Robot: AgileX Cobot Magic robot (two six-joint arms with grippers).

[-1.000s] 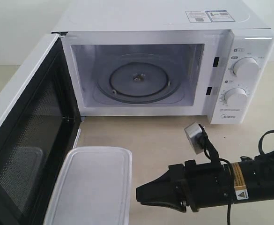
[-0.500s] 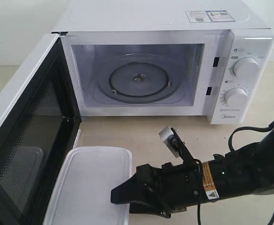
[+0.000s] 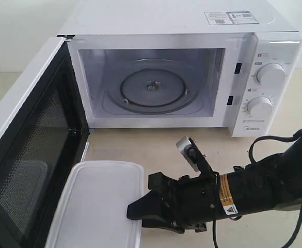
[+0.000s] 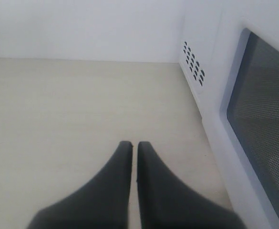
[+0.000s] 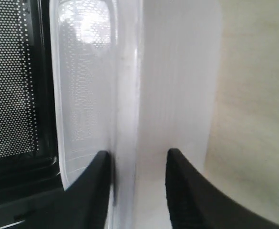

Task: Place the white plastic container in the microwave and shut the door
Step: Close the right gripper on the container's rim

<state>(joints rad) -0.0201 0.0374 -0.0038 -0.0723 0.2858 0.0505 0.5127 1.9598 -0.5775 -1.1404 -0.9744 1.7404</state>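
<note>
While door [image 3: 31,155] gapes, one container [image 3: 101,201], one microwave [image 3: 166,20]

You see the white plastic container [image 3: 101,204], lid on, lying flat on the table [image 3: 156,144] before the microwave [image 3: 166,20], just beside the black inner face of the door [image 3: 27,155]; the door stands wide open; the glass turntable [image 3: 151,89] is exposed.
</note>
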